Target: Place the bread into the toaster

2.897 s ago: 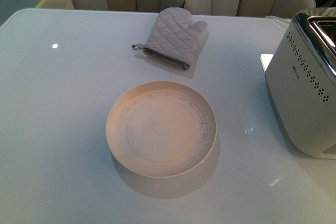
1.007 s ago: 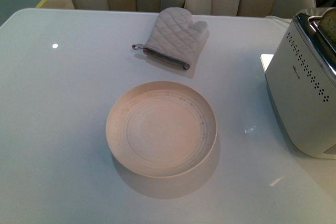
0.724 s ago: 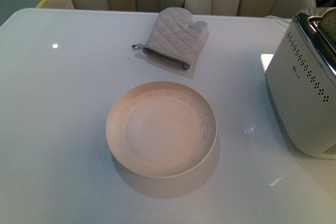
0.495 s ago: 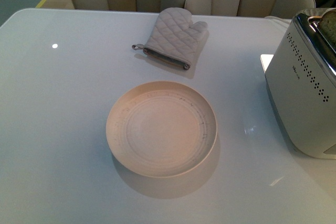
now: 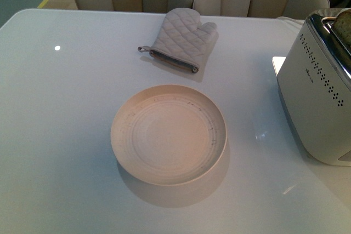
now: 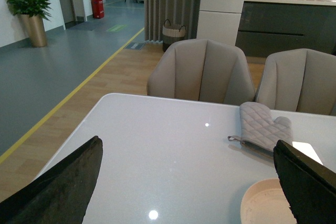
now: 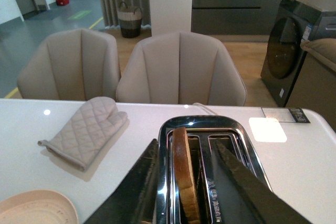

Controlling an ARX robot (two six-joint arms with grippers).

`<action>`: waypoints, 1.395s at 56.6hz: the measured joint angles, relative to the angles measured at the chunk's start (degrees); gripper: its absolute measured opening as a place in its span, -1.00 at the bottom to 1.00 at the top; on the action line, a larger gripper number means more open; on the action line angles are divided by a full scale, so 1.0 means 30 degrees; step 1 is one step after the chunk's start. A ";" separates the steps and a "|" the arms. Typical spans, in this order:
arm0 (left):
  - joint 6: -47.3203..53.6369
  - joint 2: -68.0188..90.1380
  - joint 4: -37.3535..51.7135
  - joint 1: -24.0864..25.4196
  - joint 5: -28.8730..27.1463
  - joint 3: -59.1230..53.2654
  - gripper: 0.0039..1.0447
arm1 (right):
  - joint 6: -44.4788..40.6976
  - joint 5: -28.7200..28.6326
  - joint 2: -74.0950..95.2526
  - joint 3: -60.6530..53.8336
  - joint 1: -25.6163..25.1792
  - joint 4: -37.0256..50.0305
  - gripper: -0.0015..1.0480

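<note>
The bread (image 7: 185, 174) is standing upright in one slot of the toaster (image 7: 210, 145), with the right gripper (image 7: 185, 179) hovering over it, fingers partly open and closing. The left gripper (image 6: 184, 182) is waiting with fingers wide open above the table (image 5: 66, 108). The empty plate (image 5: 169, 134) is lying nearer than the oven mitt (image 5: 181, 38)
</note>
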 joint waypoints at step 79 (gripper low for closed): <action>0.0000 0.0000 -0.0007 0.0000 0.0000 0.0000 0.86 | 0.0015 -0.0015 -1.1417 -0.3417 0.0000 -0.7446 -0.96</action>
